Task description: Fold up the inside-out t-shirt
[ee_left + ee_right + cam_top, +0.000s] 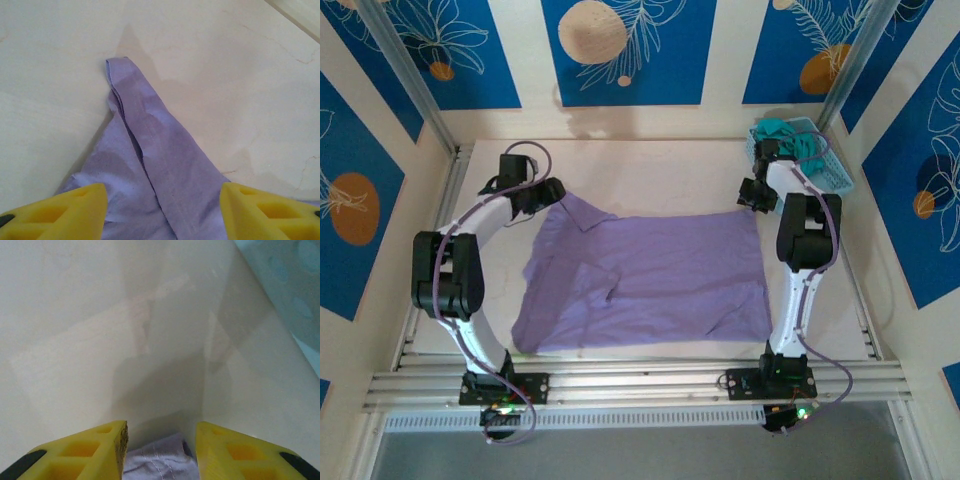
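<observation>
Lavender soft-fabric short-sleeved t-shirt [650,275] spread on pale table [650,165]. Left gripper [164,190]: jaws part-open, astride sleeve. Right gripper [161,427]: jaws part-open at shirt corner; hold cannot be told.

A pale beige table top [650,165], marked with faint hairline cracks, sits inside a cream-walled enclosure. Blue wall panels [620,50] printed with white line-drawn leaves and peach and orange discs line the back and both sides. Slanted silver metal posts [410,75] rise at the far corners. Ribbed aluminium rails [640,385] run along the near edge, with a flat grey surface [640,455] below them. Soft, even light falls from above, leaving only faint shadows on the table.
</observation>
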### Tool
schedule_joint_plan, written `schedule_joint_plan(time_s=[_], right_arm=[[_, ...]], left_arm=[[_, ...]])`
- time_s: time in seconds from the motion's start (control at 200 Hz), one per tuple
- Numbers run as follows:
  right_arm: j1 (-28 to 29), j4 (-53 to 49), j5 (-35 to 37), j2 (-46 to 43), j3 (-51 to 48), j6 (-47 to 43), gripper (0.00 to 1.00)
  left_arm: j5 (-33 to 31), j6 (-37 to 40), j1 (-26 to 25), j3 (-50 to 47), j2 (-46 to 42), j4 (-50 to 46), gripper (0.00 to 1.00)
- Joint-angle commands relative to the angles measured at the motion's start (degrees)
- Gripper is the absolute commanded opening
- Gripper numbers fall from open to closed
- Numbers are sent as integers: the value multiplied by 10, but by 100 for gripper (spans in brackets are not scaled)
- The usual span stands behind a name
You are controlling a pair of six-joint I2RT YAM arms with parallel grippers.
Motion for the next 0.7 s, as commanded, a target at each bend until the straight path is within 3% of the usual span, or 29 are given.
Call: schedule_joint_plan(time_s=[0.0,0.175,0.695], right_arm=[[17,-39,43,-33,20,-34,42],[24,-23,50,-32,-17,-36,44],[18,-37,22,22,-1,-33,43]], left_arm=[[-4,12,4,9,2,-12,61],[-3,13,4,1,5,-5,61],[-1,19,5,5,11,-4,61]])
